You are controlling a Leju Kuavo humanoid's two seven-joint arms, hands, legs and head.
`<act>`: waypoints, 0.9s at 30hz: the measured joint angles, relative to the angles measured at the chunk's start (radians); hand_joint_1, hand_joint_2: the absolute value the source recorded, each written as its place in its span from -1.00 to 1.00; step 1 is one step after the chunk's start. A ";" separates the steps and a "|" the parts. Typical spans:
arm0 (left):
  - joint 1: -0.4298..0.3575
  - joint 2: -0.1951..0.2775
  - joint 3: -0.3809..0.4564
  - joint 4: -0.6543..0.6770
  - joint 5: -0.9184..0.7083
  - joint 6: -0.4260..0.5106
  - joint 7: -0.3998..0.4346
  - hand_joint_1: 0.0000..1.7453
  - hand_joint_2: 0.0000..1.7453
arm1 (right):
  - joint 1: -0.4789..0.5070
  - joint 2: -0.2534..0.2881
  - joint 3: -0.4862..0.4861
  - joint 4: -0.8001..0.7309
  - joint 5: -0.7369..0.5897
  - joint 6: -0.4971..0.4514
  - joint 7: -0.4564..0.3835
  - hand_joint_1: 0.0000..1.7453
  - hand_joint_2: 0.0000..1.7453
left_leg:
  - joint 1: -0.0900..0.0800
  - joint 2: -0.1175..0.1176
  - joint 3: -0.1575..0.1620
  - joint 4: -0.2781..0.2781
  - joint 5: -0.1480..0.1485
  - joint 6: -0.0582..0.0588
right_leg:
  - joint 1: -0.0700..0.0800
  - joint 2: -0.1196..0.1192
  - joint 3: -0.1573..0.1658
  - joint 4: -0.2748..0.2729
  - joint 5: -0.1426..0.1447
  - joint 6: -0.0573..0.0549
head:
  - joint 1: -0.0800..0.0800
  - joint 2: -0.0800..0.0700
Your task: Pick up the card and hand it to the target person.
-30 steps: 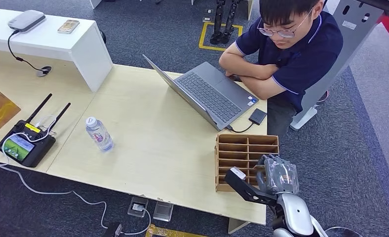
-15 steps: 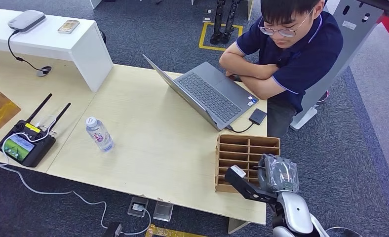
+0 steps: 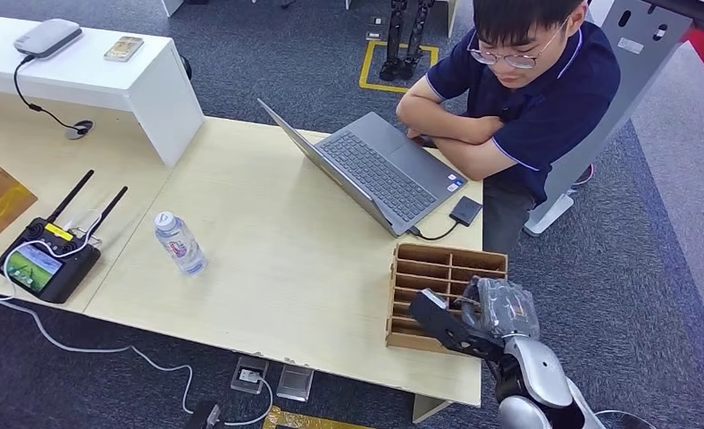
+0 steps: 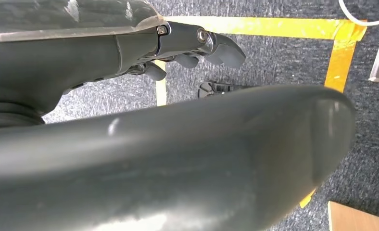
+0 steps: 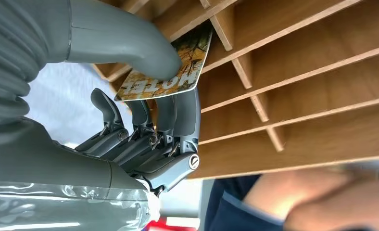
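A: Where is the card [image 5: 170,65]?
B: Pinched by the right robot hand [image 5: 144,115] at the wooden slotted rack [image 3: 445,279], surface's [image 3: 286,259] five o'clock corner.
A: The left robot hand [image 4: 187,48]?
B: Fingers extended, grasping nothing.

right hand [image 5: 144,120] | thumb, fingers [image 5: 178,115] pinching | left hand [image 4: 187,48] | hanging, open

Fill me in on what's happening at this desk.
The robot's right hand pinches a printed card between thumb and fingers at the wooden slotted rack on the desk's near corner. The card is partly in a slot. A person sits across with arms folded by an open laptop. The left hand hangs over the floor.
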State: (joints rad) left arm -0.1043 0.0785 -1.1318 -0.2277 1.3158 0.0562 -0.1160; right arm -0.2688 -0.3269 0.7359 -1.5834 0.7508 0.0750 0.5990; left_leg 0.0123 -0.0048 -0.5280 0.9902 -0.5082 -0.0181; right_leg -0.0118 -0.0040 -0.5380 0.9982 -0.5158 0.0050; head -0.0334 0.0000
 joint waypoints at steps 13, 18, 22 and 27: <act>0.001 0.010 0.000 0.000 0.016 -0.001 0.000 -1.00 -1.00 | -0.163 -0.091 0.007 -0.241 -0.157 0.118 0.080 0.66 1.00 | 0.000 0.000 -0.001 0.001 0.000 0.000 | 0.000 0.000 -0.001 0.000 0.001 0.000 | 0.000 0.000; 0.001 0.009 0.000 0.000 0.016 -0.006 0.000 -1.00 -1.00 | -0.176 -0.087 0.008 -0.283 -0.054 0.054 0.045 0.66 1.00 | 0.000 0.000 -0.002 0.000 0.000 0.000 | 0.000 0.000 -0.001 0.000 0.001 0.000 | 0.000 0.000; 0.000 0.008 0.000 0.000 0.016 -0.009 0.000 -1.00 -1.00 | -0.178 -0.071 0.016 -0.275 0.044 -0.033 -0.026 0.66 1.00 | 0.000 -0.001 -0.002 0.000 0.000 0.000 | 0.000 0.000 -0.001 0.000 0.001 0.000 | 0.000 0.000; 0.000 0.007 0.000 0.000 0.016 -0.014 0.001 -1.00 -1.00 | -0.178 -0.044 0.029 -0.232 0.139 -0.167 -0.107 0.66 1.00 | 0.000 -0.001 -0.002 0.000 0.000 0.000 | 0.000 -0.001 -0.001 0.000 0.001 0.000 | 0.000 0.000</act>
State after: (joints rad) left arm -0.1040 0.0851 -1.1318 -0.2277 1.3313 0.0426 -0.1153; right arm -0.4464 -0.3708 0.7645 -1.8151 0.8897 -0.0921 0.4921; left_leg 0.0121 -0.0056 -0.5301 0.9905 -0.5080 -0.0180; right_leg -0.0118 -0.0048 -0.5387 0.9987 -0.5151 0.0051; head -0.0332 0.0000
